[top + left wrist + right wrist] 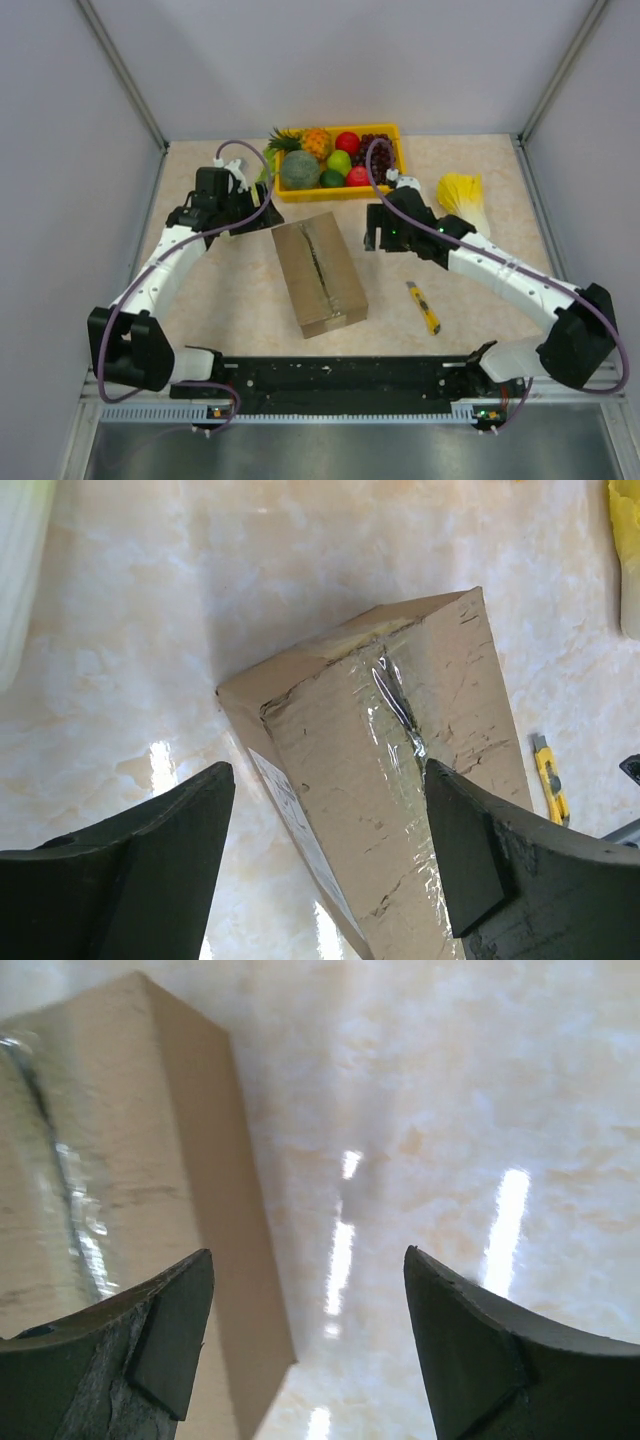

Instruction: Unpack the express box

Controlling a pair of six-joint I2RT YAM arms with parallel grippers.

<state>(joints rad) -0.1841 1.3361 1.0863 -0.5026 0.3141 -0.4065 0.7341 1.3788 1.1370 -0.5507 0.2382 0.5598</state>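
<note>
Both jaws stand open and empty. The box [320,272] lies between the left gripper [330,780] and the right gripper [308,1260], its taped seam under the left jaws. The flaps are shut, so the opening step seems at hand. It likely calls for the knife [424,307].

Both arms are out from their bases: the left arm [160,268] runs forward and bends inward at the wrist, while the right arm [500,268] angles across toward the middle, wrist tipped down. The left gripper [255,213] hangs with jaws spread wide, its dark fingers [150,870] well apart and nothing between them. The right gripper [372,230] faces it, fingers [470,1350] likewise parted, gripping nothing.
</note>
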